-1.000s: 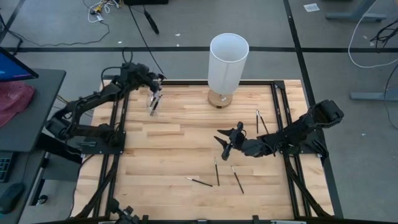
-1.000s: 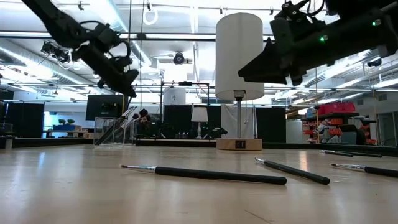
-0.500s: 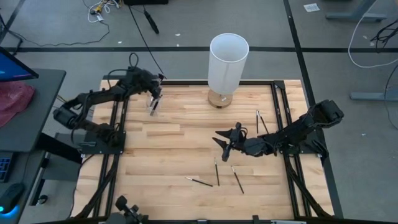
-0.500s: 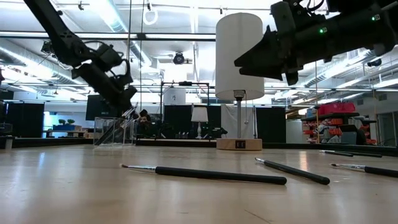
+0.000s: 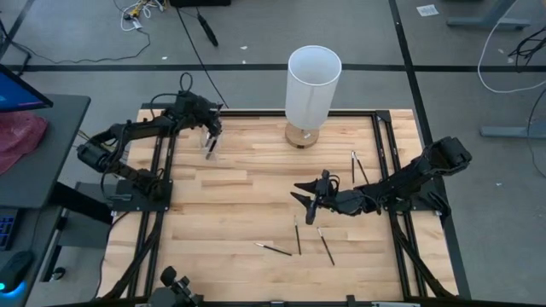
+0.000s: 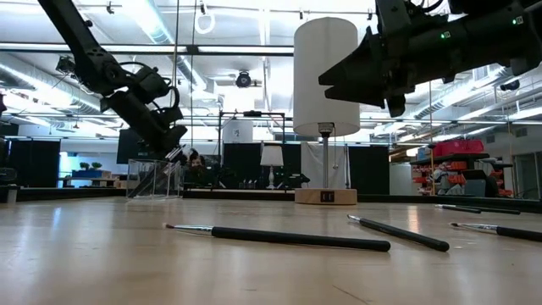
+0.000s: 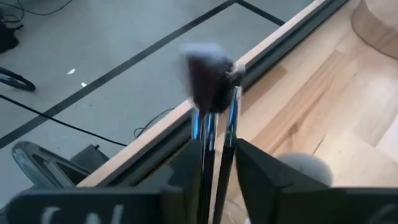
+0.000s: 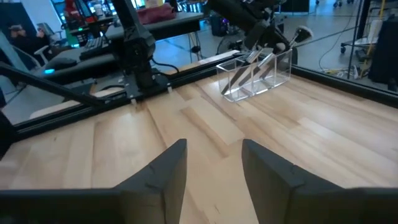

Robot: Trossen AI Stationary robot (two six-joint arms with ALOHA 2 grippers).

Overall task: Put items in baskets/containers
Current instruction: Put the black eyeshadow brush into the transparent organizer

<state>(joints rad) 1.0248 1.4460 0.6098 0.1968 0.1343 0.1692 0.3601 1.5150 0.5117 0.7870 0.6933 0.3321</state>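
**Brushes: light, stiff, prone to rolling; grip at mid-handle**

Left gripper (image 5: 211,135) positioned over the clear container (image 8: 255,76) at about 11 o'clock on the table (image 5: 239,205), fingers opening around two thin brushes (image 7: 211,124) standing side by side, a dark bristle tuft (image 7: 207,78) at the far end. Seen through the right wrist camera, the container already holding several brushes leaning at an angle. Judged: brush inserted, just let go.

Right gripper (image 5: 309,197) hanging above the table near centre, slightly toward 3 o'clock, fingers (image 8: 165,171) spread apart and empty.

Loose brushes remaining flat on the wood: three near 6 o'clock (image 5: 298,236), close together but apart from one another; two more near 2 o'clock (image 5: 353,166), close to the right arm. Lamp (image 5: 311,85) at 12 o'clock, well clear of them.

Handling assessment, as judgement only:
- Light and rigid; little squeeze force needed.
- Smooth round handles, likely slippery and apt to roll when nudged by one finger first.
- Low profile against the table; fingertips must come almost to the surface, straddling the handle crosswise.
- Best hold: mid-handle, near balance point, to prevent tipping on lift.
- Avoid bristle end: soft, deformable, poor purchase.
- Container likely light; risk of being tipped or shoved by a hard side contact.
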